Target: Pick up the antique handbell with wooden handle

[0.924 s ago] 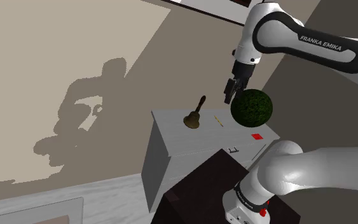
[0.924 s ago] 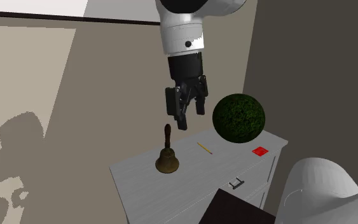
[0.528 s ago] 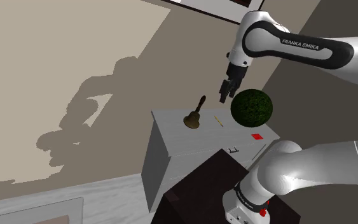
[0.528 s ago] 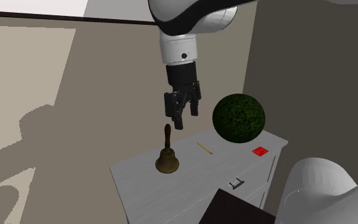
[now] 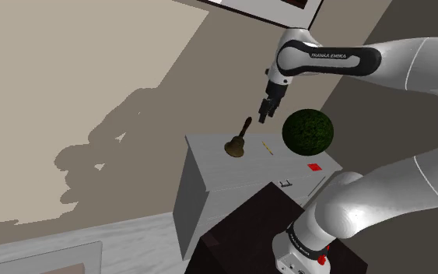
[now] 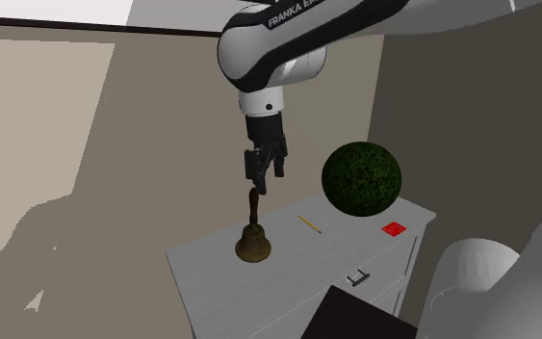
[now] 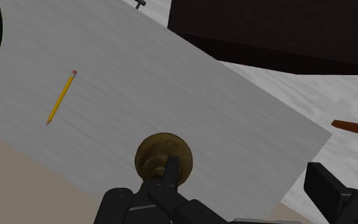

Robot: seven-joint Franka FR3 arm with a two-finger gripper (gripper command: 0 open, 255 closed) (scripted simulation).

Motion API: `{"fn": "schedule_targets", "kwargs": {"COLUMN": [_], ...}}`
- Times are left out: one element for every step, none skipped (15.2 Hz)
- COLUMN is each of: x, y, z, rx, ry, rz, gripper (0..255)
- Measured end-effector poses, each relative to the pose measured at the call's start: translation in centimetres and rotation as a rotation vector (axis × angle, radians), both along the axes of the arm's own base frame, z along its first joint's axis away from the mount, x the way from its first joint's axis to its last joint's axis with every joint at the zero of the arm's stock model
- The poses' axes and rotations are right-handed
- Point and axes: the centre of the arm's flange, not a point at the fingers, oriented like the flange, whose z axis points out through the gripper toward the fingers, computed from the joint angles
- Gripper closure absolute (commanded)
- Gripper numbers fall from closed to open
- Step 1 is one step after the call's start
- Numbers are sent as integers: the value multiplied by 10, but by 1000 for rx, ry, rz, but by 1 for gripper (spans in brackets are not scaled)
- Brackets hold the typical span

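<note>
The white Franka arm [image 5: 411,70] arches over from its dark box stand [image 5: 248,233] and points its black gripper [image 6: 259,175] down at a grey cabinet [image 5: 209,194]. The cabinet's flat top carries everything in play, and a small metal drawer handle [image 6: 357,277] sits on its front.

Largest on the top is a dark green, leafy-textured ball [image 6: 360,180] at the end towards the second exterior view's right.

The handbell [image 6: 253,241] stands upright on the cabinet top, near the far edge and well apart from the ball. It has a dull, tarnished brass bowl, flared at the rim, and a slim dark turned handle rising straight from it. From the wrist camera the bell appears as a round brass disc with the handle hidden behind a dark gripper finger.

The gripper hangs just above the handle's tip, fingers [image 7: 327,184] spread apart and holding nothing. It may sit slightly to one side of the handle rather than squarely over it, as the views differ.

A yellow pencil [image 6: 309,224] with a red end lies flat between bell and ball. A small red square [image 6: 393,228] lies flat near the ball, by the cabinet's front corner.
</note>
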Motion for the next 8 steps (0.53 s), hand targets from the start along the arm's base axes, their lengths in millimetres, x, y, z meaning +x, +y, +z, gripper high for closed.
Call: {"fn": "schedule_targets", "kwargs": {"x": [11,19,27,37,48,57,65,77], "y": [-8,-15,-17,-23,-32,-40,-49,-51], "z": [-7,-16,-19,-23,-27,-31,-37,-42], "rx": [2,3,5,7,8,9,11,12], "ry": [-4,-8,-11,-16,-19,-23,-27,-31], "rz": [10,21,32,43,54,65,75,87], "gripper": [0,0,0,0,0,0,0,0]}}
